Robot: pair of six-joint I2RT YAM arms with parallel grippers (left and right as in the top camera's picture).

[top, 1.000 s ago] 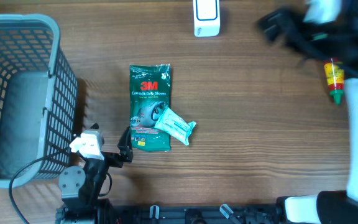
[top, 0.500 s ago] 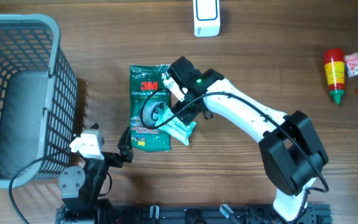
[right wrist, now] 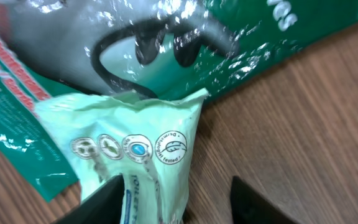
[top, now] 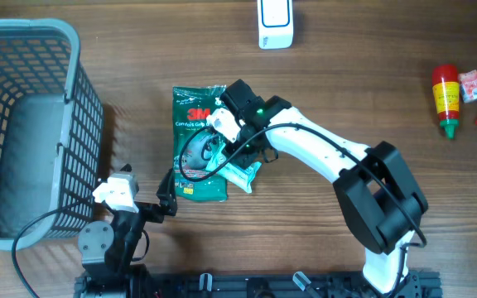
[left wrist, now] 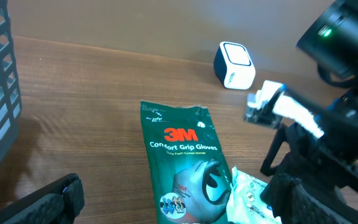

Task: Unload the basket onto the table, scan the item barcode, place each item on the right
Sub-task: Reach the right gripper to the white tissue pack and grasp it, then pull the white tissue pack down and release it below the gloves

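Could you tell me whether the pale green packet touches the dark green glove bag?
Touching: right wrist view shows the pale green packet overlapping the dark green glove bag.

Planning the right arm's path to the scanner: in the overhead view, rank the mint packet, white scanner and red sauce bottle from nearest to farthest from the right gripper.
1. Mint packet: directly at the right gripper, mid-view.
2. White scanner: top centre, beyond the gripper.
3. Red sauce bottle: far off on the right side.
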